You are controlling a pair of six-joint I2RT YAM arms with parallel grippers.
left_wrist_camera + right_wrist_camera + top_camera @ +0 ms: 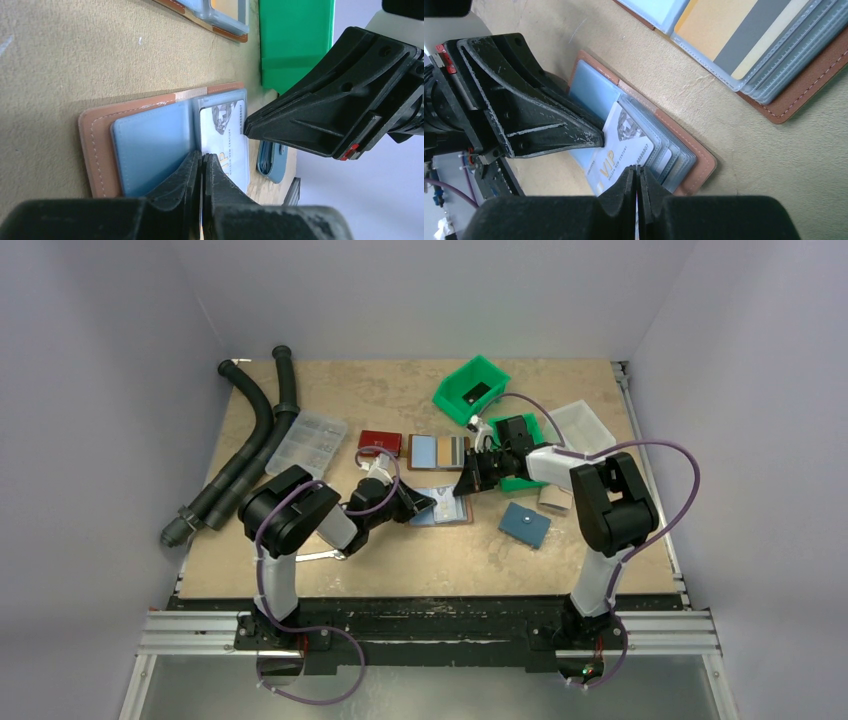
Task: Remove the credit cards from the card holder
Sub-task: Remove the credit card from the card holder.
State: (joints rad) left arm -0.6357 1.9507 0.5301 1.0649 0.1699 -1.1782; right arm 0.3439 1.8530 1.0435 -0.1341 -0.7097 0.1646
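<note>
An open brown card holder [447, 513] with light blue plastic sleeves lies flat on the table; it also shows in the left wrist view [95, 150] and the right wrist view [701, 165]. A white credit card marked VIP [624, 145] sticks partly out of a sleeve, over the open holder. My left gripper [425, 506] is shut, tips down on the holder's blue sleeve by the fold [201, 157]. My right gripper [466, 485] is shut, its tips at the card's long edge [636, 171]. The two grippers face each other across the card.
A second open holder [438, 451] with an orange and grey card lies just behind [744, 45]. Nearby are a red wallet [380, 443], a blue square pouch [525, 524], green bins [470, 388], a clear parts box [307, 443] and black hoses [250, 440].
</note>
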